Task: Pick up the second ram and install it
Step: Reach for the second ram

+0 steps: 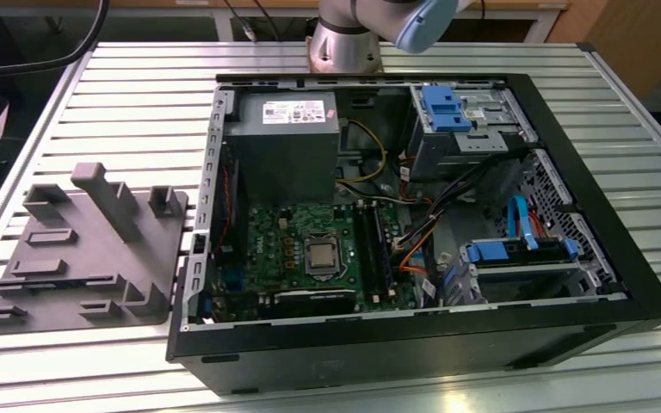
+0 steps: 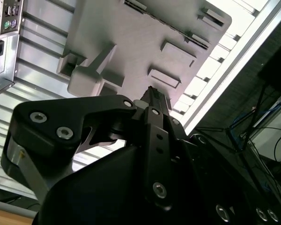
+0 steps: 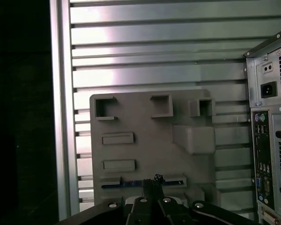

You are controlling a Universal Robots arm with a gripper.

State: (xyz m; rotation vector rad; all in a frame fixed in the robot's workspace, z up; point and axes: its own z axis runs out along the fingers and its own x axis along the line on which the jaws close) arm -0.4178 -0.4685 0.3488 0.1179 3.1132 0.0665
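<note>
The second ram [image 3: 124, 184] is a thin dark-blue stick standing on edge in a long slot of the grey holder tray [image 3: 145, 122]. In the first wrist view my gripper [image 3: 152, 180] hangs well above the tray, and its tips line up over the stick's middle. The fingers are shut together with nothing between them, as the second wrist view also shows of the gripper [image 2: 152, 95] over the tray [image 2: 131, 42]. In the exterior view the tray [image 1: 78, 258] lies at the exterior view's left of the open computer case [image 1: 423, 344]. The black motherboard slots [image 1: 373, 249] run beside the processor.
The case holds a grey power supply [image 1: 281, 138], blue drive bays [image 1: 446, 112], and orange and yellow cables [image 1: 413, 254]. The case's rear panel [image 3: 271, 140] stands close beside the tray. Everything rests on a ribbed aluminium table [image 1: 135, 103], whose edge [image 3: 63, 117] runs near the tray.
</note>
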